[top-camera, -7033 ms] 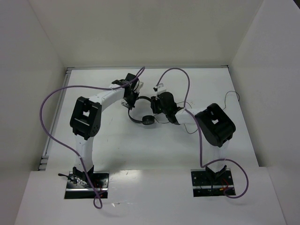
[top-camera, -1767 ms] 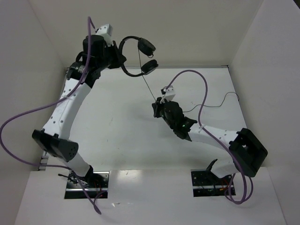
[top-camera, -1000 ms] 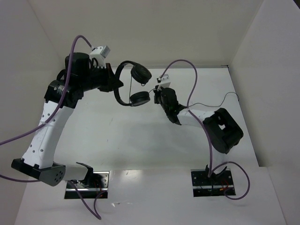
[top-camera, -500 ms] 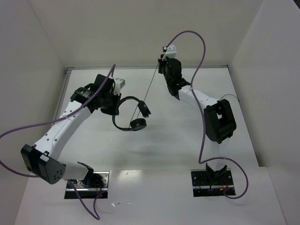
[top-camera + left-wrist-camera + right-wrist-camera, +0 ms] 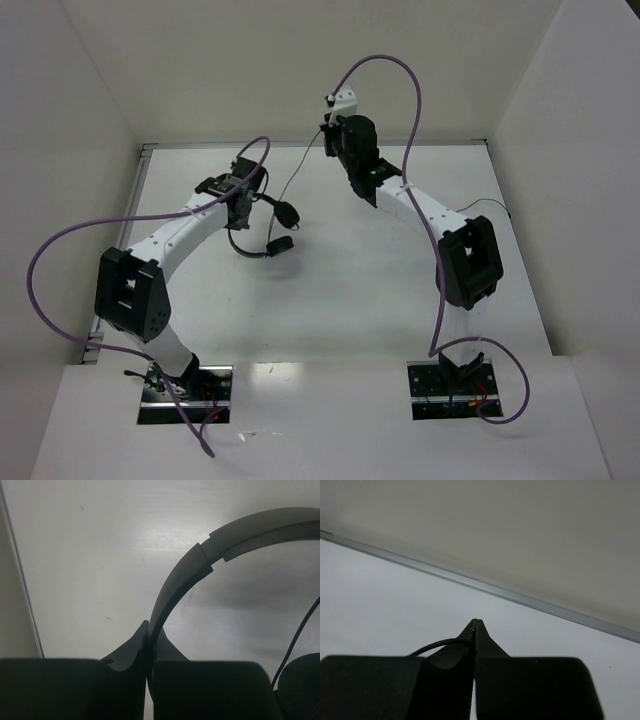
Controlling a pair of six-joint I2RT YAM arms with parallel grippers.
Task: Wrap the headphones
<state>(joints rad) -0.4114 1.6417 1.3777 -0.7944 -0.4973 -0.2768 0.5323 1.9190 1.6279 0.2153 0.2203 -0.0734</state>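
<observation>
White bench [image 5: 330, 290], walled in. My left pincer [image 5: 148, 630] clamps the headband [image 5: 200, 555]; headphones [image 5: 281, 243] now lowered, left of bench centre. My right pincer [image 5: 475, 625] pinches the cord [image 5: 437, 644] above the far edge. Cord just went slack, so I judge the next loop is ready.

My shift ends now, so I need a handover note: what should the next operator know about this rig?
Left gripper: shut on the thin curved headband of the small black on-ear headphones, left of centre over the white table.
Right gripper: shut on their long thin black cord, near the back wall.
Done: headband and cord both gripped.
Left: no turns of cord show on the headband; winding remains.
</observation>
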